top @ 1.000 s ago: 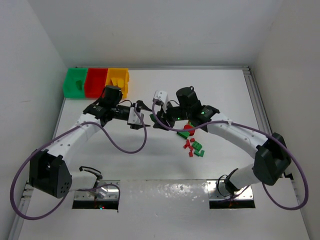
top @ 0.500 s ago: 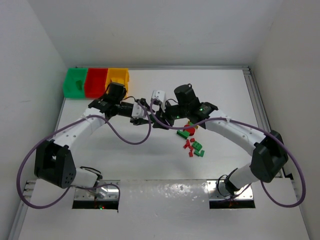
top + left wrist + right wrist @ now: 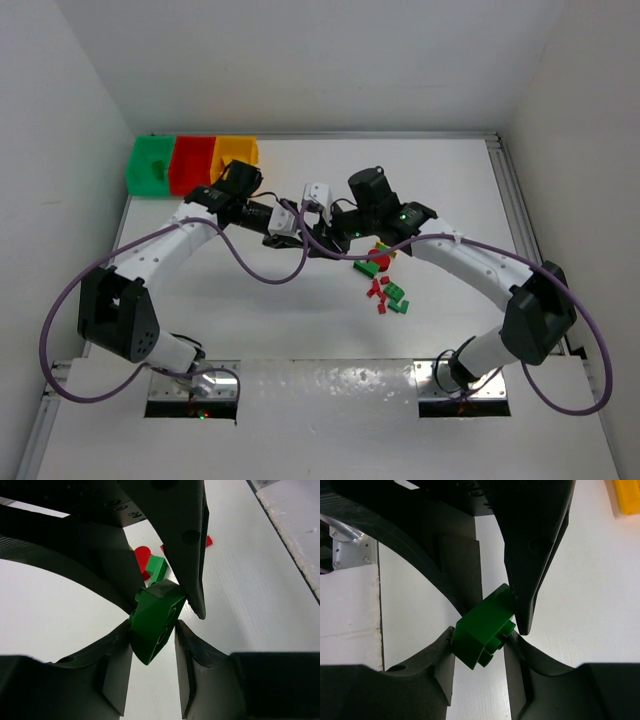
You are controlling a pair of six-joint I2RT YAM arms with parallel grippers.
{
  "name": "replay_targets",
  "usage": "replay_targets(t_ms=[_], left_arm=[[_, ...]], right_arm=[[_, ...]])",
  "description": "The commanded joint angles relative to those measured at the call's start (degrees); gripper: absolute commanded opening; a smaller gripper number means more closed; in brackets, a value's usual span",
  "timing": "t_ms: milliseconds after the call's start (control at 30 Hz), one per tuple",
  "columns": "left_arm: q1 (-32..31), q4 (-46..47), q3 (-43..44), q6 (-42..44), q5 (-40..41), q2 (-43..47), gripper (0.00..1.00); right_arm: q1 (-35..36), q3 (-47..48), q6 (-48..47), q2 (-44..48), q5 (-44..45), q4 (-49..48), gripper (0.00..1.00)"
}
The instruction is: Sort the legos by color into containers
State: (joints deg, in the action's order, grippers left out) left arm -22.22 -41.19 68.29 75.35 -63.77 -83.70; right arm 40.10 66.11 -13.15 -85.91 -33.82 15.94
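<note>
Left gripper (image 3: 153,630) is pressed in on the green brick (image 3: 156,615), pads on its two flat sides, right at the lower end. And the right gripper (image 3: 481,636) has it too! Its fingers are pinching the same brick from the other end, so both of us are clamped on one little piece, held up in the air over the middle of the table (image 3: 450,180). It looks like a handover to me, caught mid-exchange.

This brick is hard, slick plastic and I judge it very light. It won't flex or crush, but it can twist or squirt out if the pinch sits on a corner or on the studs. Flat faces are the place to grip, as deep between the pads as the other fingers allow. There is very little spare surface with four fingertips crowded around it.

Further out, the loose bricks (image 3: 385,285), red and green, lie scattered just to the right of the meeting point. The green bin (image 3: 150,165) sits at the far left corner, joined to the red bin (image 3: 190,163) and the yellow bin (image 3: 235,155), on my left arm's side.
</note>
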Motion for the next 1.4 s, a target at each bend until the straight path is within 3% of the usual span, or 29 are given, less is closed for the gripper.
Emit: replay_targets(t_ms=[0, 100, 267, 367, 400, 500, 567, 633, 900, 1033, 1067, 1167, 1300, 1367], left_arm=[[-1.34, -0.65, 1.85, 1.20, -4.26, 0.12, 0.32], [-1.34, 0.58, 1.58, -0.38, -4.52, 0.29, 0.24], [-1.34, 1.46, 1.58, -1.79, -4.09, 0.56, 0.00], [-1.34, 3.30, 1.32, -3.89, -1.37, 0.82, 0.00], [-1.34, 4.00, 1.06, -5.72, -0.14, 0.91, 0.00], [-1.25, 10.76, -1.14, -13.08, 8.01, 1.70, 0.00], [-1.25, 15.15, -2.19, -16.71, 11.02, 1.96, 0.00], [-1.16, 16.40, -2.64, -19.36, 13.05, 1.70, 0.00], [-0.99, 19.21, -4.04, -24.80, 15.06, 1.79, 0.00], [3.13, 25.17, -5.27, -32.88, 17.10, 2.31, 0.00], [5.41, 26.59, -5.80, -36.29, 17.10, 2.66, 0.00], [7.62, 28.97, -6.59, -39.40, 20.85, 4.07, 0.00], [8.86, 29.67, -6.24, -41.94, 24.74, 4.69, 0.00], [10.95, 31.34, -5.80, -48.96, 27.97, 4.60, 0.00]], right_arm=[[0.07, 2.62, -1.00, -0.57, -2.12, -1.36, 0.00], [0.07, 2.36, -0.74, -1.01, -1.95, -1.62, 0.00], [0.07, 1.92, 0.05, -1.19, -1.95, -1.89, 0.00], [-0.02, 1.22, -0.56, -0.75, 0.77, -0.48, 0.02], [-0.02, 0.87, -1.00, -0.49, 3.21, 0.13, 0.16], [0.07, -1.24, -1.97, 0.91, 8.75, 1.19, 0.46], [-0.02, -2.82, -1.71, 1.97, 11.22, 0.41, 0.51], [-0.02, -3.44, -0.92, 2.41, 14.56, -0.21, 0.66], [-0.19, -4.14, 3.56, 2.68, 17.73, -3.90, 0.72], [-0.81, -6.68, 7.42, 4.16, 21.07, -6.79, 0.84], [-0.90, -7.56, 8.74, 4.69, 24.82, -8.02, 0.91], [-3.17, -11.52, 15.14, 7.07, 30.56, -14.26, 0.99], [-4.50, -11.09, 21.13, 7.16, 33.65, -15.59, 0.99], [-4.59, -10.13, 23.16, 6.55, 35.30, -15.42, 0.99]])
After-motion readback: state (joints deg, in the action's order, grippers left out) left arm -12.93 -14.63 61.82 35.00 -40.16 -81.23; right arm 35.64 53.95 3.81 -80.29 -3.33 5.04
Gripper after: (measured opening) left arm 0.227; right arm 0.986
